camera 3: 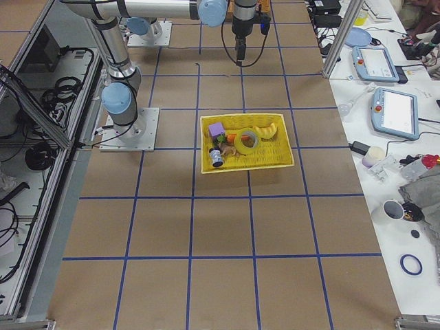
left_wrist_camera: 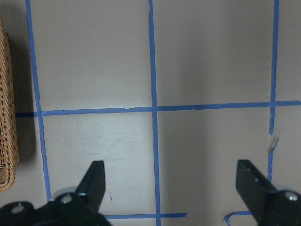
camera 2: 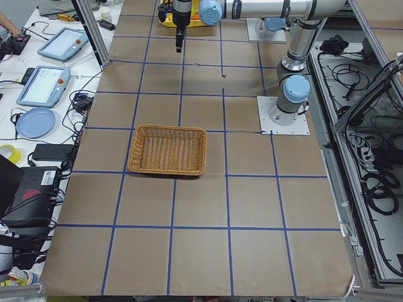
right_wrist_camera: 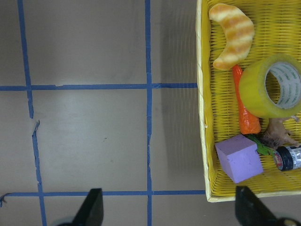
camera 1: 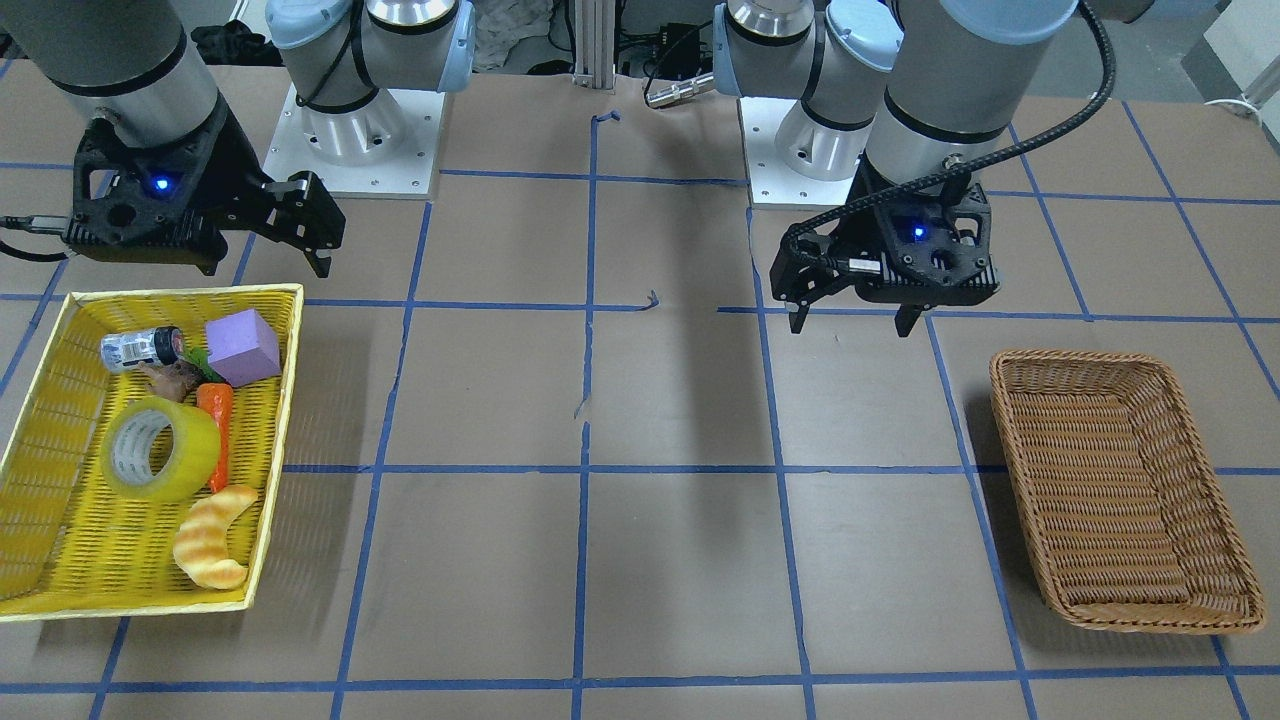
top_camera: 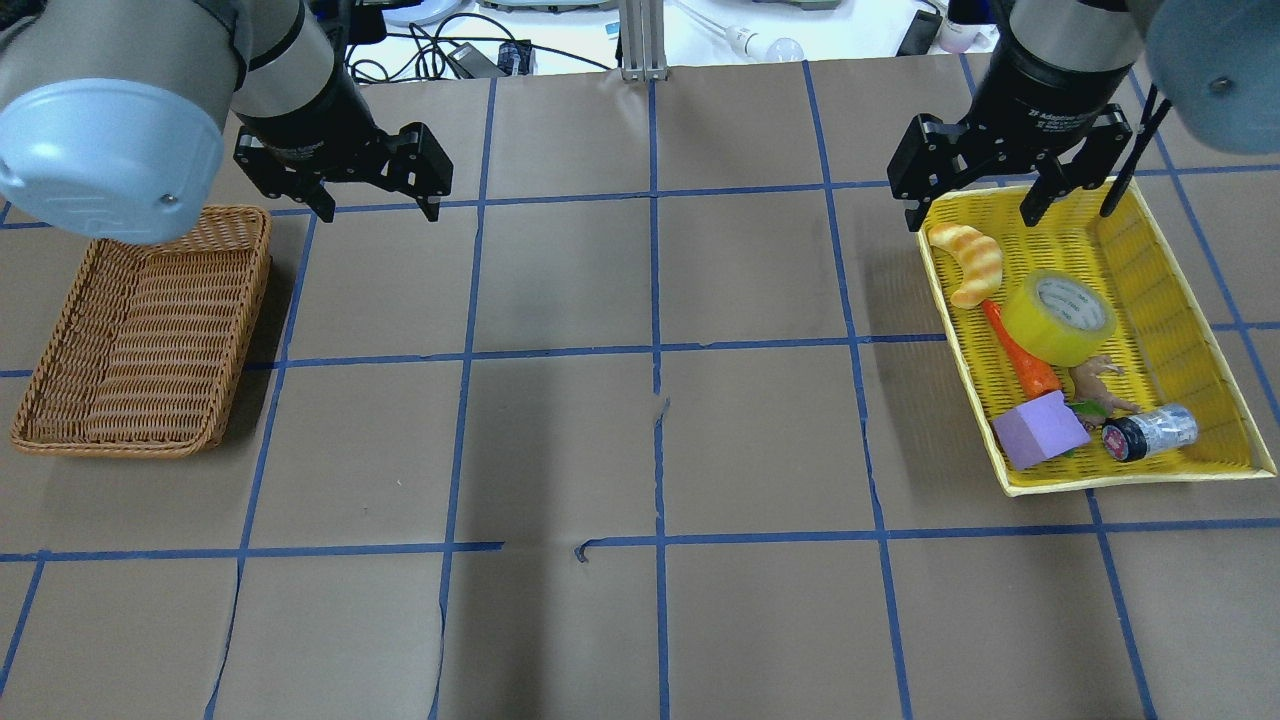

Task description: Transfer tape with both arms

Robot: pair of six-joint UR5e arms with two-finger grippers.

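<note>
The tape [top_camera: 1058, 318], a wide yellow roll with a grey-white core, lies in the yellow basket [top_camera: 1185, 300] on my right side. It also shows in the front view [camera 1: 160, 450] and the right wrist view [right_wrist_camera: 270, 92]. My right gripper [top_camera: 972, 222] hangs open and empty over the basket's far left corner, above and beyond the tape; in the front view it [camera 1: 300, 245] is behind the basket. My left gripper [top_camera: 380, 215] hangs open and empty over bare table, just beyond the wicker basket [top_camera: 140, 330]. The left wrist view shows its spread fingers [left_wrist_camera: 96, 176] over the table.
The yellow basket also holds a striped croissant toy [top_camera: 968, 262], an orange carrot [top_camera: 1022, 355], a purple block [top_camera: 1040, 430], a brown root-like toy [top_camera: 1100, 385] and a small can [top_camera: 1150, 435], all close to the tape. The wicker basket [camera 1: 1120, 490] is empty. Blue tape lines grid the table.
</note>
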